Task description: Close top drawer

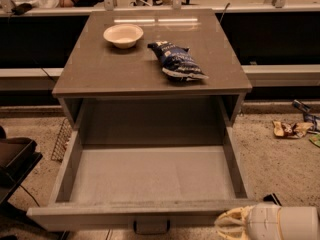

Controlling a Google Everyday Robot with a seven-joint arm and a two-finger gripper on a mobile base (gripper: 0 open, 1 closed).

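Observation:
The top drawer is pulled far out of the grey cabinet toward me. Its pale grey inside is deep and empty. Its front panel runs along the bottom of the view, with the small dark handle at its centre. My gripper is at the bottom right, a white wrist with a cream-coloured tip pointing left. It sits just in front of the right part of the drawer's front panel, right of the handle.
A white bowl and a blue snack bag lie on the cabinet top. A dark chair or stand is at the left. Wrappers lie on the floor at the right.

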